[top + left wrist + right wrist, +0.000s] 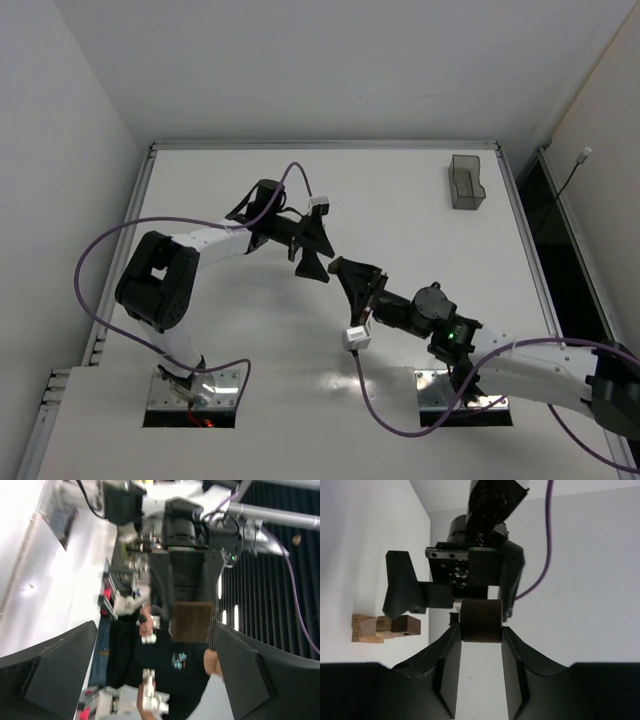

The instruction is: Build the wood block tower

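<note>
A dark brown wood block [480, 621] sits clamped between the fingers of my right gripper [480, 630], held in the air over the middle of the table. My left gripper [155, 625] faces it head-on with its jaws wide open. The same block [190, 622] lies inside that gap, close to one finger [250, 670] and apart from the other. From above, the left gripper [318, 250] and right gripper [338, 264] meet tip to tip and the block shows as a small brown piece at the right gripper's tips. A small cluster of tan and brown blocks [375, 628] rests on the table beyond; it does not show from above.
A translucent grey container [466, 182] stands at the table's back right. Purple cables [100, 250] loop from both arms. A person in a dark shirt [165, 670] holding control handles shows past the table in the left wrist view.
</note>
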